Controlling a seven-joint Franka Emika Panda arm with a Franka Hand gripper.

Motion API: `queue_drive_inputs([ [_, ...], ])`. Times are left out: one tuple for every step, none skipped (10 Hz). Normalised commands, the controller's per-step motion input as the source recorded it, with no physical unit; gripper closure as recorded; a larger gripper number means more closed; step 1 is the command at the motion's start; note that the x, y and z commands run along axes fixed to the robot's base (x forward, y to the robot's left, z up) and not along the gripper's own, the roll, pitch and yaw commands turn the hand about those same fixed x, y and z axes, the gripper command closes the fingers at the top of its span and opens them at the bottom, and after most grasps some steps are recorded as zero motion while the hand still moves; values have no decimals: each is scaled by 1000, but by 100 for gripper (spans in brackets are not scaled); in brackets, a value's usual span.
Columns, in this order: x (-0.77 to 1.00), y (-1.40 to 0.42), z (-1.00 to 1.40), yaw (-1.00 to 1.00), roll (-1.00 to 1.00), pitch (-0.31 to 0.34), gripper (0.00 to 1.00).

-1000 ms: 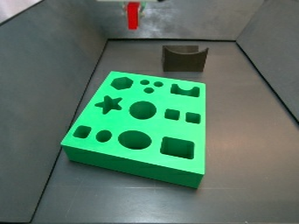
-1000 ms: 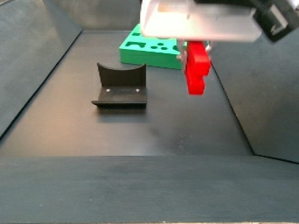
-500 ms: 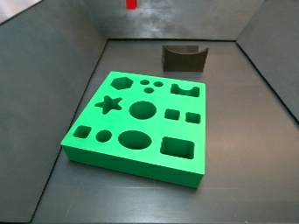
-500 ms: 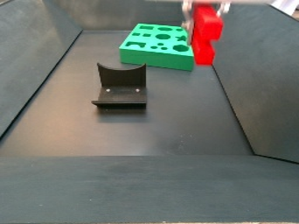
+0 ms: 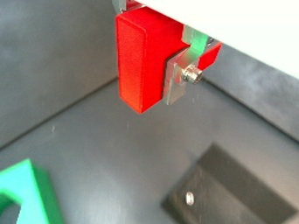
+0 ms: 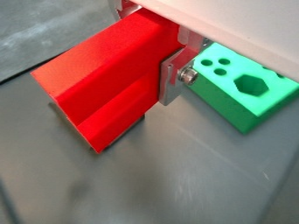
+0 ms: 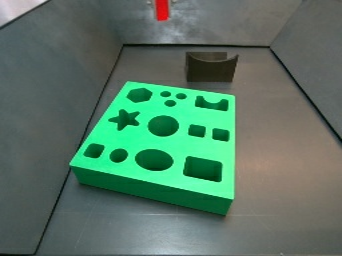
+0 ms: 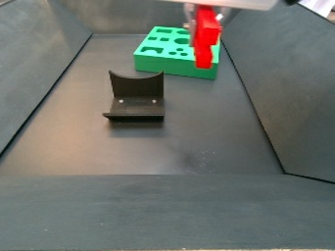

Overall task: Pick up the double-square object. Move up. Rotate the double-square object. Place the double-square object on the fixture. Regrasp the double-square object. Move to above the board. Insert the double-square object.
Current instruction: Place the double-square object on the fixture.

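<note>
The red double-square object [image 8: 206, 43] hangs high in the air, long side down, held between the fingers of my gripper [image 5: 155, 68]. It fills much of both wrist views [image 6: 105, 83]. One silver finger [image 5: 183, 75] presses its side; the opposite finger is hidden behind it. In a side view only the object's lower end [image 7: 162, 10] shows at the top edge. The dark fixture [image 7: 211, 65] stands on the floor by the back wall, also in a side view [image 8: 135, 95]. The green board [image 7: 160, 140] lies flat on the floor, well below the gripper.
Grey walls enclose the dark floor on all sides. In a wrist view the fixture [image 5: 233, 192] and a corner of the board [image 5: 24, 197] lie far below. The board's edge [image 6: 239, 83] shows behind the finger [image 6: 173, 77].
The gripper has risen with the red object, then shifted sideways. The object has not turned about its long axis and still shows the same face in a side view.
</note>
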Motion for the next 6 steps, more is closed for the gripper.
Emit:
queue_drive_inputs([
  [1000,-384,-243,29,-221,-39,100],
  [1000,-320,-226,19,-166,-27,100],
  [1000,-273,-199,14,-130,-18,100],
  [1000,-215,-170,19,-103,-12,100],
  [1000,-185,-154,21,-93,-8,100],
  [1000,-140,-132,22,-87,2,100],
])
